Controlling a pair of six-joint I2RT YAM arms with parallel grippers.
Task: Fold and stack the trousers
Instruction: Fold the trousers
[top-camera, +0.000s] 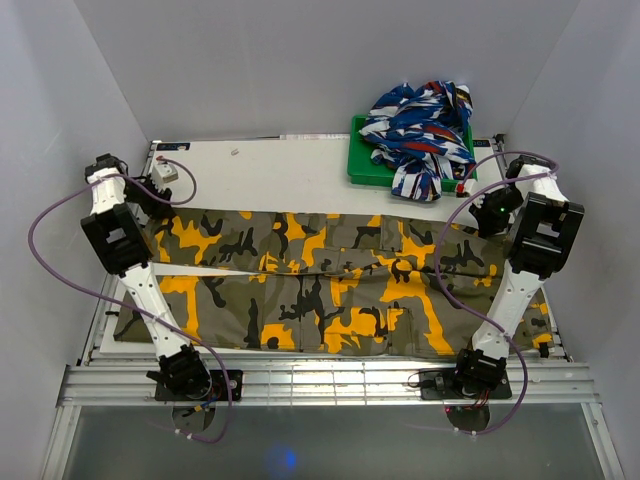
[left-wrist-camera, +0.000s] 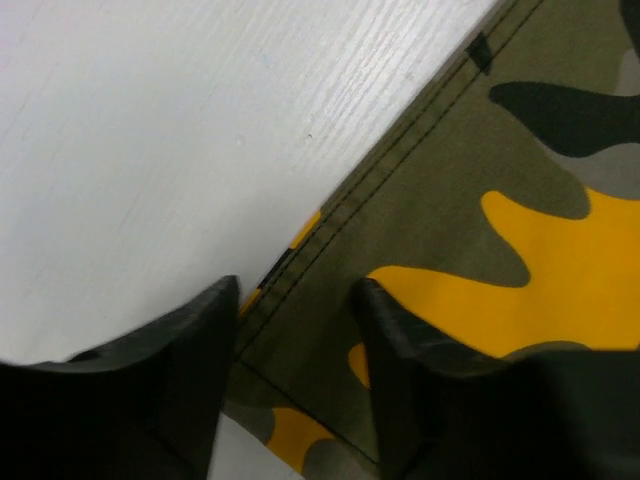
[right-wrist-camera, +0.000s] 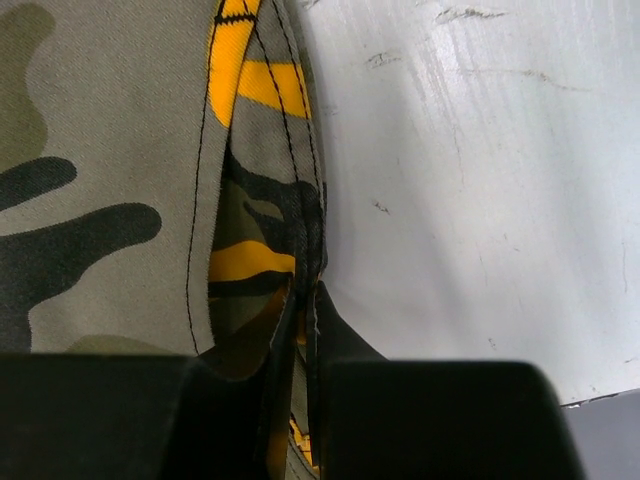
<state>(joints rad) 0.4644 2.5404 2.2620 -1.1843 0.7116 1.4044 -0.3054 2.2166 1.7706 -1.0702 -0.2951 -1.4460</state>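
A: Where are the trousers?

B: The trousers (top-camera: 330, 290) lie spread flat on the tabletop (top-camera: 270, 175), with the legs stretched sideways from one hand to the other. Both hands are at the far long edge of the cloth, one near each end.

A: What about the left hand?

B: The left hand (left-wrist-camera: 300, 310) is apart. Its fingers (left-wrist-camera: 190, 350) straddle the stitched edge of the trousers. One finger is over bare white tabletop, the other over an olive and orange-yellow patch. The double seam runs up and away from the gap between them. I cannot tell whether the tips touch the cloth.

A: And the right hand?

B: The right hand (right-wrist-camera: 305, 300) is clamped on the trousers. A raised fold of the cloth's edge, black and yellow, is pinched in the narrow slit between its fingers. On one side of that hand the camouflage print spreads out, and on the other there is bare tabletop with a few scuffs.

A: Anything else there?

B: Beyond the right hand, at the back of the tabletop, a green tray (top-camera: 358, 165) holds a crumpled bundle of blue, white and red cloth (top-camera: 420, 125). The bundle spills over the tray's rim on the side toward that hand. It sits well apart from the left hand.
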